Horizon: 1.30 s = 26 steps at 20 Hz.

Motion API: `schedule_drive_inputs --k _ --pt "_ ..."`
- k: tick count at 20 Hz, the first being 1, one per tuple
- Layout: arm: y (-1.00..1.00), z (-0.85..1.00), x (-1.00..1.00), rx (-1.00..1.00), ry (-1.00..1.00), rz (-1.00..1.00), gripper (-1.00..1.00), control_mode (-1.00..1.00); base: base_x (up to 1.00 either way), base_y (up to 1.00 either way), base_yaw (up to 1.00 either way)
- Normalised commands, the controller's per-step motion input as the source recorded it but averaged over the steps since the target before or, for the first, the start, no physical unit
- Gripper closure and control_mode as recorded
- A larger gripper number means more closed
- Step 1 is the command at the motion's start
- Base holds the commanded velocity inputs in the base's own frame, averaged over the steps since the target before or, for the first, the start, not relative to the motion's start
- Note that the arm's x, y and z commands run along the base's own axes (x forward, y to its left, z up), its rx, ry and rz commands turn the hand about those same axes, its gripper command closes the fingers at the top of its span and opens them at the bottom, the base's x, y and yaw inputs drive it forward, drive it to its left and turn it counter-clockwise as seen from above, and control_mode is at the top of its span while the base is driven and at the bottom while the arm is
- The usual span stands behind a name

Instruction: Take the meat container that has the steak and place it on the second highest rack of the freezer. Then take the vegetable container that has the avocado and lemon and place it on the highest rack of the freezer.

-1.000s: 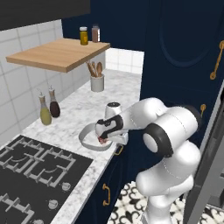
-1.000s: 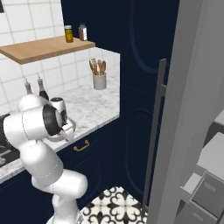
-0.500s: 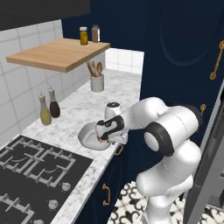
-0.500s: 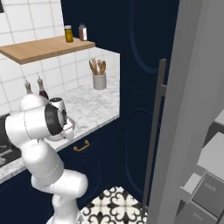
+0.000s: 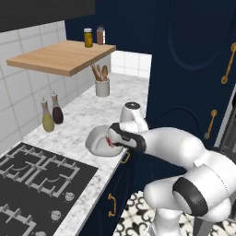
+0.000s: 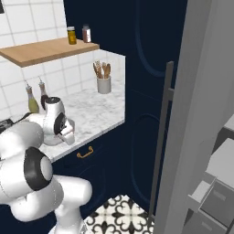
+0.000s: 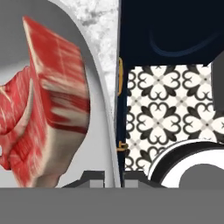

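Observation:
The meat container (image 5: 97,140) is a grey bowl near the front edge of the marble counter (image 5: 78,115). My gripper (image 5: 111,140) is shut on its right rim. In the hand view the steak (image 7: 48,100), red-pink with pale marbling, lies inside the container (image 7: 99,113), and the rim runs down between my fingertips (image 7: 94,176). From the right base view the hand (image 6: 64,130) covers most of the container (image 6: 49,138). The freezer's grey door (image 6: 201,91) stands open at the right, with grey drawers (image 6: 219,194) behind it. Its upper racks, the avocado and the lemon are out of view.
A utensil holder (image 5: 102,85) stands at the back of the counter, and two bottles (image 5: 51,114) stand by the tiled wall. A stove (image 5: 37,179) lies to the left. A wooden shelf (image 5: 60,56) carries two jars. Navy cabinets (image 5: 184,69) rise behind, above a patterned floor (image 7: 170,113).
The container has tipped in my grip: its open inside now faces the left base camera. My hand has shifted slightly to the right.

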Motion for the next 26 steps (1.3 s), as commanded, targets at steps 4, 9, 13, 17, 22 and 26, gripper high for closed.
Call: schedule_drive_inputs --k 4,9,13,17,22,26 --pt "-0.37 1.00 -0.71 0.15 -0.08 0.00 1.00 -1.00 0.00 0.00 0.00" --pt "-0.26 1.00 -0.88 0.04 -0.08 -0.01 1.00 -1.00 0.00 0.00 0.00" --pt "-0.26 1.00 -0.79 0.00 -0.02 0.00 1.00 -1.00 0.00 0.00 0.00" --pt "-0.28 1.00 -0.73 0.00 0.01 0.00 1.00 -1.00 0.00 0.00 0.00" --pt "-0.21 1.00 -0.54 0.00 0.08 -0.02 1.00 -1.00 0.00 0.00 0.00" --pt "-0.35 0.99 -0.74 0.00 0.12 -0.03 1.00 -1.00 0.00 0.00 0.00"
